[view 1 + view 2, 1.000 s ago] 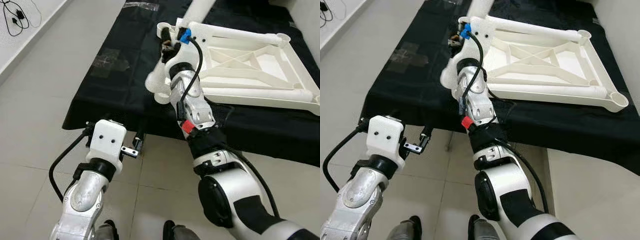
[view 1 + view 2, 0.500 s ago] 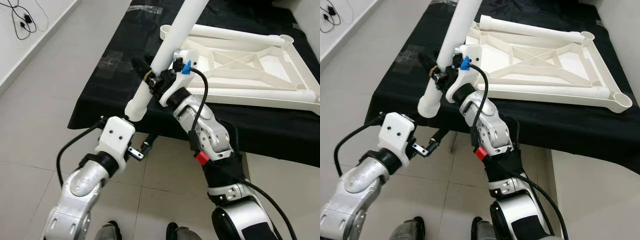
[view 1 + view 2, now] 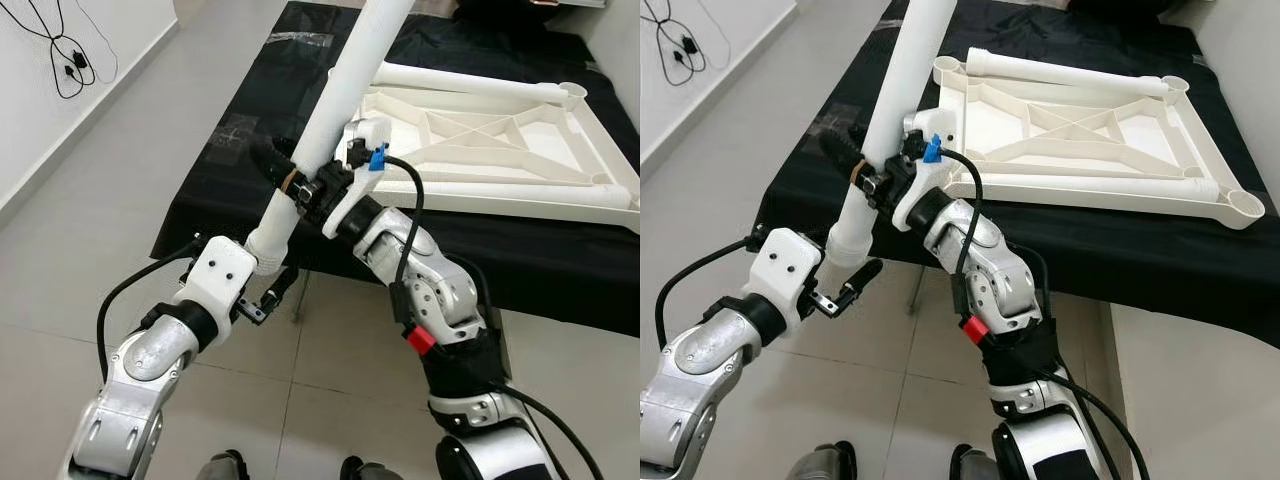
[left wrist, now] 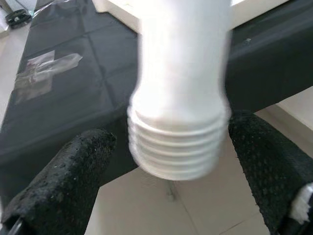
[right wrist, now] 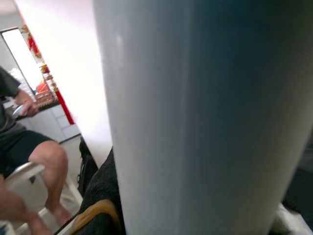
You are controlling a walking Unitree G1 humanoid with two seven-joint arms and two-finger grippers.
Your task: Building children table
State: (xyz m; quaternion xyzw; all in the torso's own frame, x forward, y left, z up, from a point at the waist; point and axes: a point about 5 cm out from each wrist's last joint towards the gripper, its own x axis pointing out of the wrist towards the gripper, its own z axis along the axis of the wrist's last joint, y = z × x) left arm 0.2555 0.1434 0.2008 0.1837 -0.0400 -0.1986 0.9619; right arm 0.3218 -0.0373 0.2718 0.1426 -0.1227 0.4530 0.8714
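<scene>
the white tabletop frame [image 3: 1090, 140] lies upside down on the black cloth [image 3: 240, 150] with its corner sockets bare, so by my reading no leg is fitted yet and the build is barely begun; one white table leg [image 3: 335, 105], a long smooth tube with a ribbed threaded end, slants over the cloth's near edge. the right gripper [image 3: 300, 180] is clamped round its lower shaft. the left gripper [image 4: 168, 186] sits below, fingers spread wide either side of the threaded tip, holding nothing

White table leg [image 3: 895, 105] in right pincer [image 3: 872, 172]
</scene>
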